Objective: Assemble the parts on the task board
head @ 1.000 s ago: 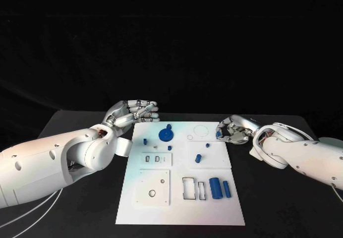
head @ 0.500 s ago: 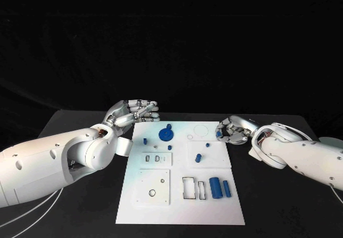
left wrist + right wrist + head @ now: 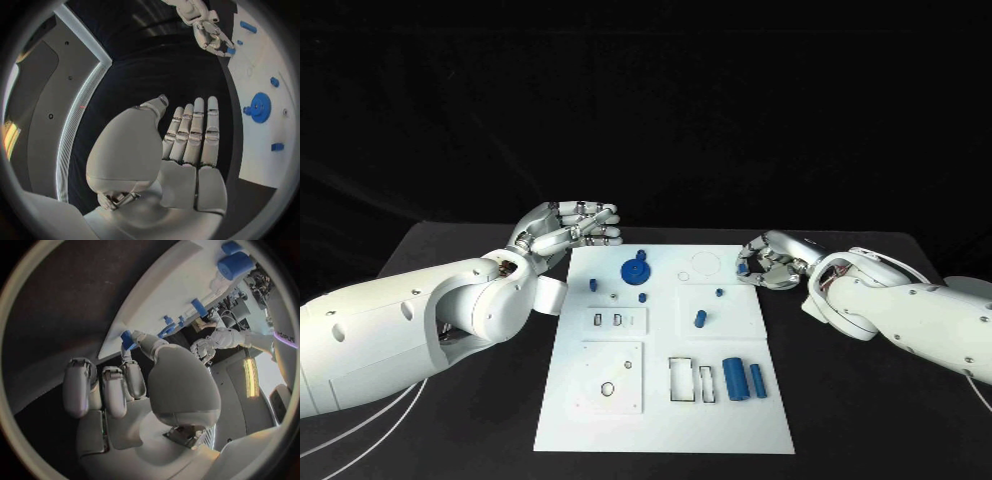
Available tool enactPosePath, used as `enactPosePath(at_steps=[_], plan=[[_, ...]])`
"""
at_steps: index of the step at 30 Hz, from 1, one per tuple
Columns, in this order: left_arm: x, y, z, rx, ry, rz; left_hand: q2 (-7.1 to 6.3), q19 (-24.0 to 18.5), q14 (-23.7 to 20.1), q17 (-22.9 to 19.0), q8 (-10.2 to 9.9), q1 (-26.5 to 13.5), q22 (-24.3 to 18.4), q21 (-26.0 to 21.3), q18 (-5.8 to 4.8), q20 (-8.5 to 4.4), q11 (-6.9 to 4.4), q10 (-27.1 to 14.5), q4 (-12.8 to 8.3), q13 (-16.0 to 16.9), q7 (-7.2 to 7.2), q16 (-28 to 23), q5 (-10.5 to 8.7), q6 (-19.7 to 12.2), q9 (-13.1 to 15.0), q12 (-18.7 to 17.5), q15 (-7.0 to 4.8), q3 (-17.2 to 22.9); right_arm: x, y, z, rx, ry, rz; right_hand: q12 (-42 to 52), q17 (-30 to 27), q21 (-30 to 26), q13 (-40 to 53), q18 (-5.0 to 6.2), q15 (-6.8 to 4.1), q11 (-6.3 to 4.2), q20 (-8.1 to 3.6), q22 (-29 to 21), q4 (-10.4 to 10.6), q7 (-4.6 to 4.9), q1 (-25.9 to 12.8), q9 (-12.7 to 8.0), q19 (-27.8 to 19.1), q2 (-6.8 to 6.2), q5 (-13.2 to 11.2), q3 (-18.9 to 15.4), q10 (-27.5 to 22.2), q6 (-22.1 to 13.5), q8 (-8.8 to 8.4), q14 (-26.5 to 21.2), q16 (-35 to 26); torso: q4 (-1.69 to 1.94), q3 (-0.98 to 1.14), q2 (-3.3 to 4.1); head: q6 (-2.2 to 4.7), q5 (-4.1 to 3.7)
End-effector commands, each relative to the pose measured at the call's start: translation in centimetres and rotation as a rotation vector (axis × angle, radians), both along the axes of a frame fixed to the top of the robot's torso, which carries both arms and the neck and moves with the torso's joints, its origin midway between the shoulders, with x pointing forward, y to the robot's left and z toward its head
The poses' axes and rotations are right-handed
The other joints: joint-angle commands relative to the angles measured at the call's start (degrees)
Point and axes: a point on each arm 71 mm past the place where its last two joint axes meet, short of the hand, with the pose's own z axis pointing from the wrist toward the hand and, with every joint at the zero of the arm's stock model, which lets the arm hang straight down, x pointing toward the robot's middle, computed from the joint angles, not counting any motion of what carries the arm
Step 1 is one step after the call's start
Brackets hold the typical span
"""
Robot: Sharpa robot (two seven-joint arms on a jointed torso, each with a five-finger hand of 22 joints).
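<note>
Right hand point(image 3: 770, 264): apparently pinching a small blue part point(image 3: 128, 339) at board point(image 3: 661, 420) edge | left hand point(image 3: 570, 228): empty, fingers together | risk: shallow pinch drops part.

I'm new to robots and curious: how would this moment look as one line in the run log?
left hand: empty, beside task board | right hand: pinching small blue part at board edge | blue gear: on board

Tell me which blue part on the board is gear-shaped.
The round toothed part near the task board's far left edge; the other blue parts are plain pegs and cylinders.
</note>
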Motion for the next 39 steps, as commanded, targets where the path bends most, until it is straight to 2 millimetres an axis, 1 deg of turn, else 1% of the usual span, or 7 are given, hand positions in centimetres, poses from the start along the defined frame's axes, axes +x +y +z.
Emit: enactPosePath(at_steps=[1, 12, 20, 23, 27, 31, 39], plan=[[-0.1, -0.2, 0.1, -0.010, -0.003, -0.019, 0.02, 0.14, -0.06, 0.05, -0.39, 0.19, -0.05, -0.27, 0.78, 0.16, 0.14, -0.16, 0.04, 0.04, 1.51, -0.26, -0.32, -0.22, 0.08, -0.26, 0.20, 0.22, 0.0, 0.1, 0.3, 0.012, -0.039, -0.009, 0.03, 8.89, 0.12, 2.48, -0.74, -0.49, -0.49, -0.40, 4.40, -0.14, -1.24, 0.29, 2.67, -0.08, 1.16, 0.29, 0.29, -0.06, 0.72, 2.55, 4.60, 0.15, -0.03, -0.03, 0.00, -0.07, 0.03], [-0.1, -0.3, 0.0, -0.010, 0.003, -0.026, 0.02, 0.14, -0.06, 0.05, -0.39, 0.19, -0.05, -0.27, 0.78, 0.16, 0.14, -0.16, 0.04, 0.04, 1.51, -0.26, -0.32, -0.22, 0.08, -0.26, 0.20, 0.22, -1.7, 2.6, 1.6, 0.071, -0.011, -0.025, -1.31, 8.68, -0.57, 1.33, -0.61, -0.34, -0.17, -0.46, 3.99, -0.99, -0.75, 0.82, 3.67, -0.45, 2.48, -0.05, 2.05, -1.12, -1.59, 3.59, 4.55, 0.03, -0.13, -0.06, -0.15, 0.00, 0.36], [-0.2, -0.4, -0.1, -0.010, 0.005, -0.027, -0.01, 0.13, -0.07, 0.13, -0.40, 0.13, -0.06, -0.28, 0.77, 0.16, 0.15, -0.15, -0.02, 0.05, 1.51, -0.31, -0.31, -0.23, 0.10, -0.27, 0.20, 0.35, -4.0, 7.3, 3.4, 0.064, -0.006, 0.024, -1.45, 8.48, -0.68, 1.28, -0.60, -0.13, 0.07, -0.30, 4.01, -1.03, -0.50, -0.05, 4.10, -0.45, 2.30, 0.51, 2.57, -1.16, -2.40, 4.13, 4.50, -0.07, 0.12, -0.08, -0.11, 0.10, 0.31], [-0.2, -0.4, -0.1, -0.010, 0.005, -0.026, -0.01, 0.13, -0.07, 0.13, -0.40, 0.13, -0.06, -0.28, 0.77, 0.16, 0.15, -0.15, -0.02, 0.05, 1.51, -0.31, -0.31, -0.23, 0.10, -0.27, 0.20, 0.35, -4.8, 9.5, 3.7, 0.056, -0.009, 0.064, -1.39, 8.38, -0.66, 1.34, -0.61, -0.14, 0.03, -0.26, 4.09, -0.89, -0.58, -0.71, 4.28, -0.39, 1.93, -0.18, 2.44, -1.07, -2.47, 4.45, 4.49, -0.11, 0.00, -0.01, -0.11, 0.12, 0.59], [-0.1, -0.3, -0.1, -0.009, 0.004, -0.023, -0.01, 0.13, -0.07, 0.13, -0.40, 0.13, -0.06, -0.28, 0.77, 0.16, 0.15, -0.15, -0.02, 0.05, 1.51, -0.31, -0.31, -0.23, 0.10, -0.27, 0.20, 0.35, -5.8, 12.4, 3.6, 0.044, -0.007, 0.122, -1.35, 8.38, -0.66, 1.38, -0.61, -0.16, -0.01, -0.25, 4.12, -0.75, -0.63, -1.16, 4.36, -0.36, 1.74, -0.70, 2.32, -1.00, -2.52, 4.63, 4.49, -0.11, -0.16, 0.02, -0.08, 0.29, 0.55], [-0.2, -0.4, -0.1, -0.011, 0.003, -0.024, -0.01, 0.13, -0.07, 0.13, -0.40, 0.13, -0.06, -0.28, 0.77, 0.16, 0.15, -0.15, -0.02, 0.05, 1.51, -0.31, -0.31, -0.23, 0.10, -0.27, 0.20, 0.35, -6.8, 15.2, 3.0, 0.023, 0.000, 0.180, -1.28, 8.27, -0.73, 1.46, -0.60, -0.18, -0.03, -0.26, 4.11, -0.51, -0.67, -1.72, 4.42, -0.36, 1.47, -1.03, 2.08, -0.92, -2.57, 4.79, 4.47, -0.16, -0.06, -0.01, -0.01, 0.32, 0.51], [-0.2, -0.5, -0.1, -0.012, 0.001, -0.024, -0.01, 0.13, -0.07, 0.17, -0.40, 0.17, -0.06, -0.28, 0.78, 0.16, 0.14, -0.15, -0.08, 0.05, 1.50, -0.32, -0.30, -0.23, 0.10, -0.27, 0.20, 0.43, -7.5, 18.0, 1.6, -0.019, 0.003, 0.227, -1.22, 8.07, -0.90, 1.54, -0.55, -0.21, -0.08, -0.28, 3.99, -0.38, -0.75, -2.09, 4.47, -0.44, 1.19, -1.18, 1.86, -0.86, -2.51, 4.95, 4.43, -0.24, 0.12, -0.08, 0.06, 0.33, 0.47]])
